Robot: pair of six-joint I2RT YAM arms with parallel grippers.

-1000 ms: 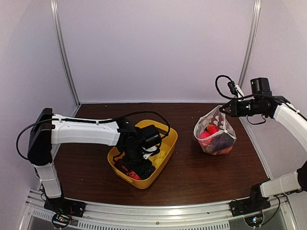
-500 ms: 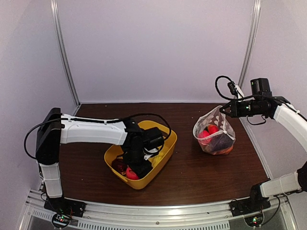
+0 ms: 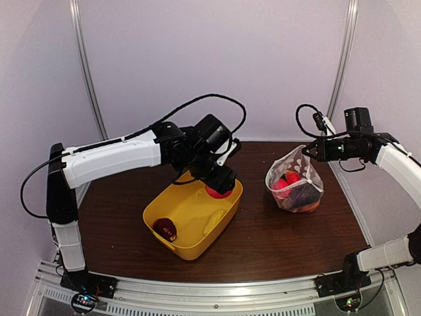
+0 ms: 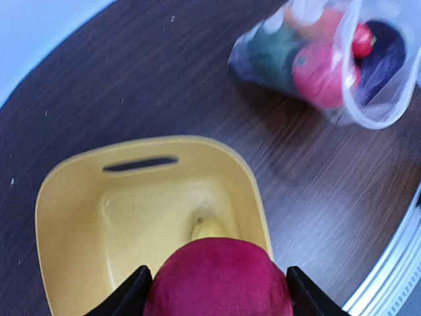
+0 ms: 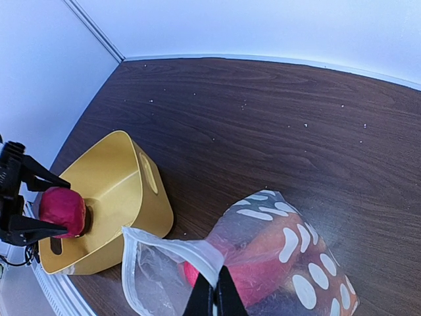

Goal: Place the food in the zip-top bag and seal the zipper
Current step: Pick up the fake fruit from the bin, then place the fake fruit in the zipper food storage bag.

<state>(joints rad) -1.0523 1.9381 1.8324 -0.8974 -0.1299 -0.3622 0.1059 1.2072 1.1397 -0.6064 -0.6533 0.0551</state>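
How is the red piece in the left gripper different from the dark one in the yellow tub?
The held red piece is bright magenta; the dark piece is maroon. The held one hangs over the yellow tub, clamped in the left gripper; the dark one lies loose on its floor. Both are rounded and outside the bag.

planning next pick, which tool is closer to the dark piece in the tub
Left. The left tool, holding a red fruit, hangs over the tub beyond the dark piece; the right tool pinches the bag, farther off.
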